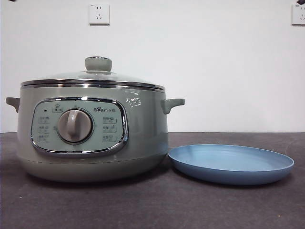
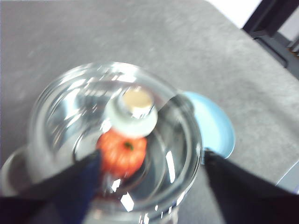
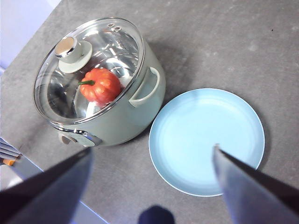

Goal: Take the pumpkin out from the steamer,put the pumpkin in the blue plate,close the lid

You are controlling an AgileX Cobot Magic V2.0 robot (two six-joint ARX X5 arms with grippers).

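left tool [image 2: 149, 196]: two black jaws spread wide, holding nothing, hanging above the lid; this view is blurred
right tool [image 3: 154, 186]: two dark jaws spread wide, holding nothing, high above the counter over the near edge of the blue plate
lid [image 2: 117, 140]: round clear glass with a chrome rim and a pale green knob with a tan cap; seated on the steamer, directly under the left tool; small vent holes show near its rim in the right wrist view
pumpkin [image 3: 99, 86]: small, orange-red, ribbed, with a curved dark green stem; inside the steamer under the glass, just beside the knob as seen from above, well apart from the right tool
steamer [image 1: 93, 138]: large round pale sage-green pot, smooth and glossy, chrome band at the rim, two side handles, front panel with a grey dial and the "Bear" logo; shiny metal inside
blue plate [image 1: 231, 163]: wide, shallow, round, light blue, matte, raised rim; nothing on it; just beside the steamer, seemingly not touching it
counter [image 1: 152, 205]: dark grey, finely speckled, matte
wall [image 1: 214, 62]: plain white, with two white sockets [image 1: 99, 14] high up
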